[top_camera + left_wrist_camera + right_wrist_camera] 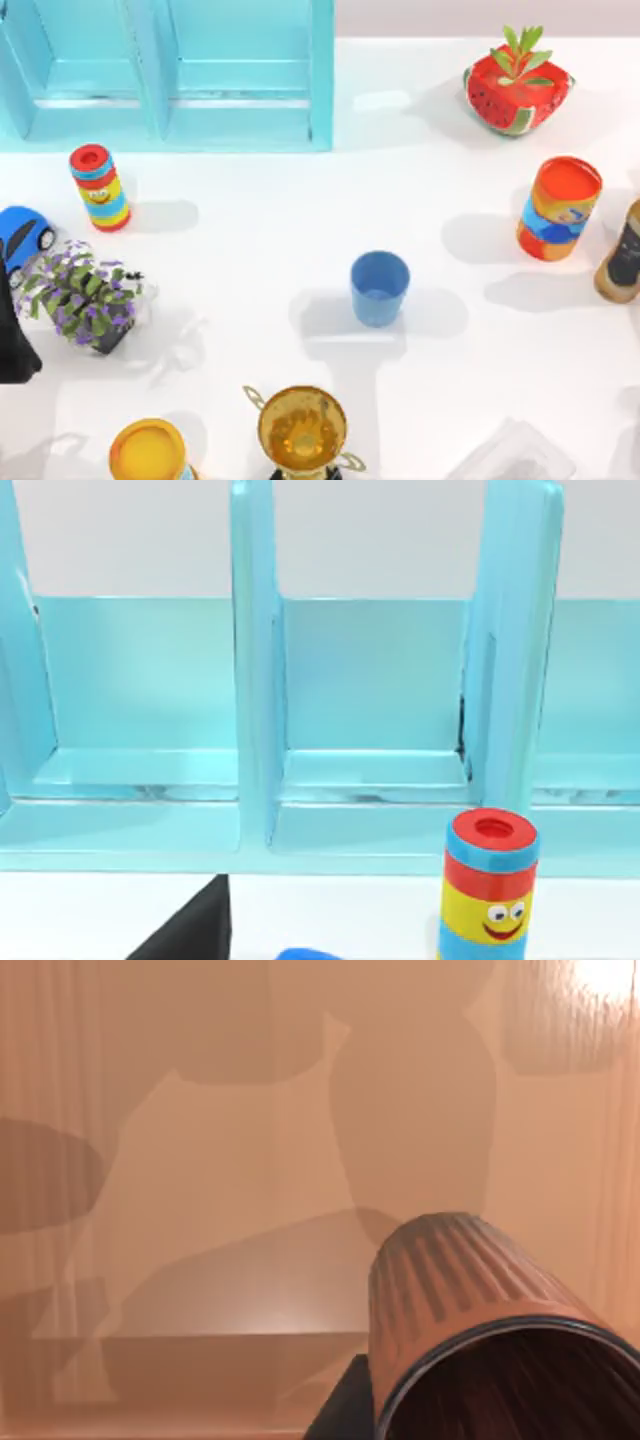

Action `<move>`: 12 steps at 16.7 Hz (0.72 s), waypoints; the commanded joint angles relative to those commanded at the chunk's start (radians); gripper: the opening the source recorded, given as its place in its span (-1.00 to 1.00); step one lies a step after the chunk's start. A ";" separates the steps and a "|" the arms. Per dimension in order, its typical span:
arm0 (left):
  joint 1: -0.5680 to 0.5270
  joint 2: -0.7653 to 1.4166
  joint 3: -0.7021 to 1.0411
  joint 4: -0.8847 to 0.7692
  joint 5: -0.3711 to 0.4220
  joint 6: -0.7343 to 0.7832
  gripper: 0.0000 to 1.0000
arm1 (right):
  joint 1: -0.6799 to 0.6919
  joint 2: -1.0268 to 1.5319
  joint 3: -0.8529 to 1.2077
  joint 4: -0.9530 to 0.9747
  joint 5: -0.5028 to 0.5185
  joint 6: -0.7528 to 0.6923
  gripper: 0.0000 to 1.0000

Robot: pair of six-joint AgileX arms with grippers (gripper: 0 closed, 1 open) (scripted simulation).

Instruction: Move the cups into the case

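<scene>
The plain blue cup (380, 288) stands upright and alone in the middle of the table. The dark maroon cup (470, 1330), with ribbed pinkish sides, lies tilted right in front of the right wrist camera, its mouth turned toward the lens. A dark part of my right gripper (340, 1410) sits beside its rim, and its grip cannot be made out. The turquoise case (170, 75) stands at the table's far left; its dividers and open compartments (370, 680) face the left wrist camera. My left arm (15, 350) is at the left edge.
A striped toy cylinder with a smiley face (98, 187) stands in front of the case. A blue toy car (20, 235) and a purple flower pot (80, 295) are at the left. A gold trophy (300, 430) and a yellow can (148, 450) are at the front. An orange-and-blue can (558, 208), a bottle (622, 255) and a watermelon planter (515, 85) are at the right.
</scene>
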 joint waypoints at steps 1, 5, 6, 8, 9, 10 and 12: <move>0.000 0.000 0.000 0.000 0.000 0.000 1.00 | 0.000 0.000 0.000 0.000 0.000 0.000 0.66; 0.000 0.000 0.000 0.000 0.000 0.000 1.00 | 0.000 0.000 0.000 0.000 0.000 0.000 1.00; 0.000 0.000 0.000 0.000 0.000 0.000 1.00 | 0.000 0.000 0.000 0.000 0.000 0.000 1.00; 0.000 0.000 0.000 0.000 0.000 0.000 1.00 | 0.000 0.000 0.000 0.000 0.000 0.000 1.00; 0.000 0.000 0.000 0.000 0.000 0.000 1.00 | 0.000 0.000 0.000 0.000 0.000 0.000 1.00; 0.000 0.000 0.000 0.000 0.000 0.000 1.00 | 0.000 0.000 0.000 0.000 0.000 0.000 1.00; 0.000 0.000 0.000 0.000 0.000 0.000 1.00 | -0.001 -0.001 0.000 0.000 0.000 0.000 1.00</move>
